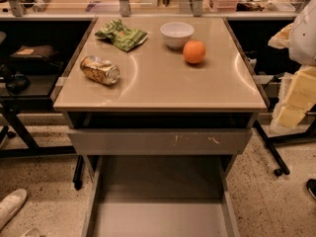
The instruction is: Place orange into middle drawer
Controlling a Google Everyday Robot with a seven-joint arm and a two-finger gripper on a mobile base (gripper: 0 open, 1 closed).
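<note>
The orange (194, 52) sits on the tan tabletop (163, 83), at the back right, just right of and in front of a white bowl (177, 34). The middle drawer (160, 218) is pulled out below the table front, with a bare grey floor and nothing in it. My gripper (295, 100) shows as pale cream parts at the right edge of the view, off the table's right side, lower than and well right of the orange. It holds nothing that I can see.
A crushed golden can (100, 69) lies at the table's left. A green snack bag (121, 34) lies at the back left. A grey drawer front with pale scratches (158, 141) sits above the open drawer. A white shoe (11, 205) is on the floor at the left.
</note>
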